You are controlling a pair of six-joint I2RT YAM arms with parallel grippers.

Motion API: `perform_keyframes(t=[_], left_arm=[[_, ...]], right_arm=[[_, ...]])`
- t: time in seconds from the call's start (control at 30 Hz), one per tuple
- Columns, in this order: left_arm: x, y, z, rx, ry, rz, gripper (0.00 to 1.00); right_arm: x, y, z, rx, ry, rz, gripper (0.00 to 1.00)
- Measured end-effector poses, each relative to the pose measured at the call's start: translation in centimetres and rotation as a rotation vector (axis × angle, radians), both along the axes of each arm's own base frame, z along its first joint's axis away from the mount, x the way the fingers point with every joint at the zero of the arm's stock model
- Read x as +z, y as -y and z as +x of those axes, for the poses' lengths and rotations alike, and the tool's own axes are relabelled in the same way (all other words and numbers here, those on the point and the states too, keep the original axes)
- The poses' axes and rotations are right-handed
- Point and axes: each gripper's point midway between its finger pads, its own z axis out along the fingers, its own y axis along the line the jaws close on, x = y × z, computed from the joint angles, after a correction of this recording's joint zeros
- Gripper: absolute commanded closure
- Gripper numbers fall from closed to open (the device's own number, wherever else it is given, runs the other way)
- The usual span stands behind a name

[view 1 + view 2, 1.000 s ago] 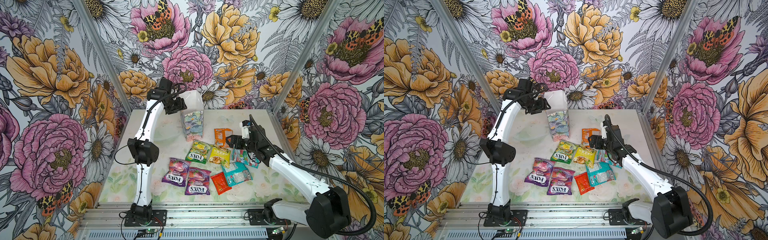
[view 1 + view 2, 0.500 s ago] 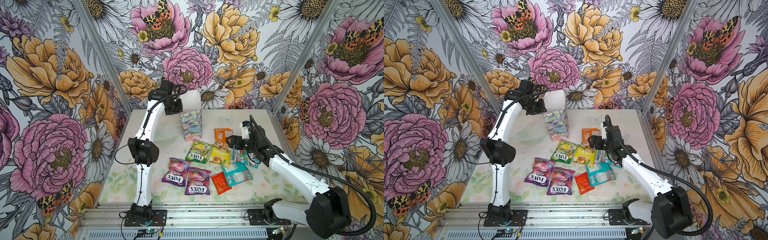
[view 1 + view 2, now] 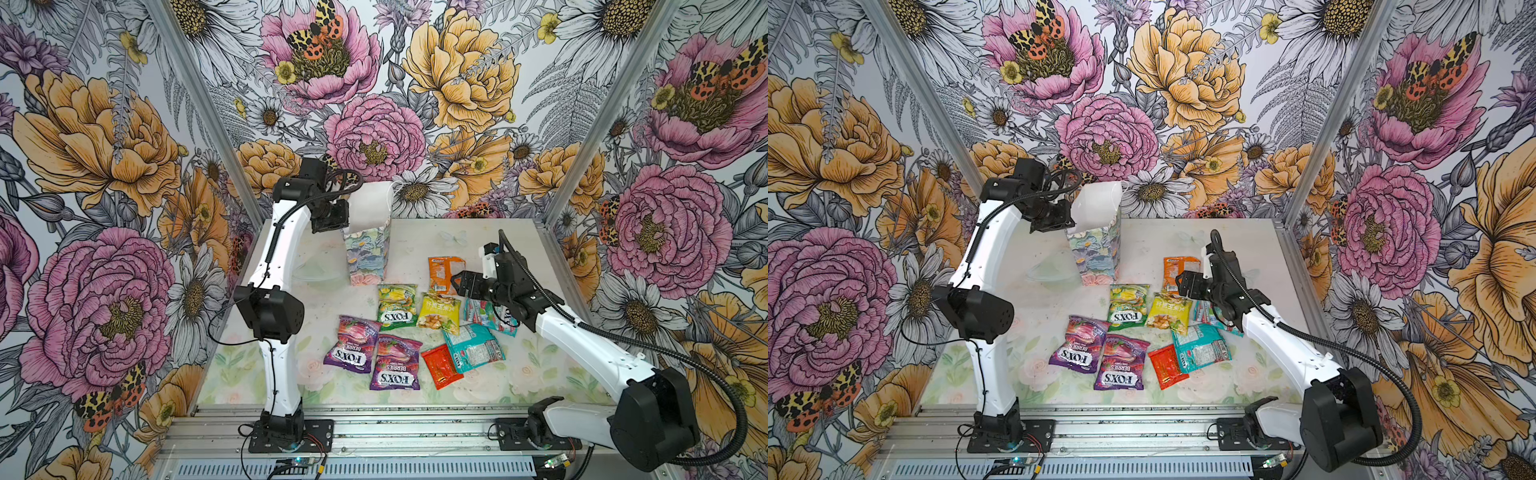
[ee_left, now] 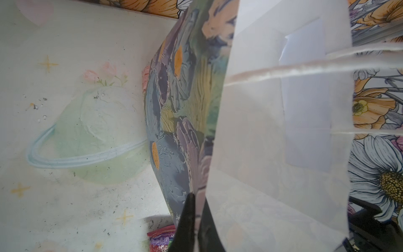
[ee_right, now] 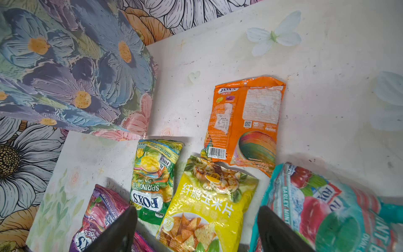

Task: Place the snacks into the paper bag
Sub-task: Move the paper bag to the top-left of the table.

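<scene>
Three walls of bold flower-print wallpaper (image 3: 124, 124) enclose a pale table (image 3: 490, 232) printed with faint blossoms. Two white robot arms rise from a metal rail (image 3: 415, 432) at the near edge: the left arm (image 3: 282, 257) reaches up and back, and the right arm (image 3: 582, 345) stretches low over the table. At the rear middle stands the paper bag (image 3: 368, 257), painted outside with blue, green and pink flowers, its mouth open and its white inside showing in both top views. The left gripper (image 4: 197, 218) is pinched closed on the bag's upper edge, one finger on the printed outside and one on the white inside. The right gripper (image 5: 197, 210) hangs over the packets, fingers spread wide and empty. Eight snack packets lie flat on the table in front of the bag, all outside it. Two purple FOX'S Berries packets (image 3: 353, 349) sit side by side nearest the rail. The teal packets (image 3: 473, 347) lie to their right, one of them partly under the right arm. The green FOX'S packet (image 3: 397, 309) lies just in front of the bag, with the yellow packet (image 3: 439, 311) just beside it and the orange packet (image 3: 445, 268) behind that. The small red packet (image 3: 441, 365) lies between purple and teal. Thin white cord handles (image 4: 283, 69) cross the bag's mouth
</scene>
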Motion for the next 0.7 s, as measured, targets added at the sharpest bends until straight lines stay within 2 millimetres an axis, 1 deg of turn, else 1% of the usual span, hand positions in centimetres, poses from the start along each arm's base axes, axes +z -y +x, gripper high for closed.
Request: perform_keyframes(t=[0.13,0.27,0.37,0.4,0.43,0.53,0.57,0.7], left_arm=[[0.1,-1.5,-0.6,0.010,-0.007,0.012,0.98],[-0.9,-3.4,-0.8,0.037,-0.039,0.022,0.95],[-1.2,-4.2,-0.9,0.049,-0.053,0.025,0.88],[-1.2,-4.2,-0.9,0.048,-0.053,0.026,0.85],[-1.2,-4.2,-0.9,0.044,-0.052,0.027,0.79],[-1.4,-3.9,-0.9,0.037,-0.056,0.028,0.58],[-1.5,-3.8,-0.9,0.031,-0.058,0.030,0.50],[-2.5,-3.6,-0.6,0.030,-0.082,0.031,0.39]], right_arm=[[0.0,-0.1,0.0,-0.009,-0.011,0.017,0.13],[0.0,-0.1,0.0,-0.017,-0.017,0.025,0.13],[0.0,-0.1,0.0,-0.026,-0.022,0.032,0.13],[0.0,-0.1,0.0,-0.027,-0.022,0.034,0.13],[0.0,-0.1,0.0,-0.028,-0.023,0.034,0.13],[0.0,-0.1,0.0,-0.032,-0.024,0.039,0.13],[0.0,-0.1,0.0,-0.033,-0.023,0.040,0.13],[0.1,0.0,0.1,-0.040,-0.023,0.044,0.13]])
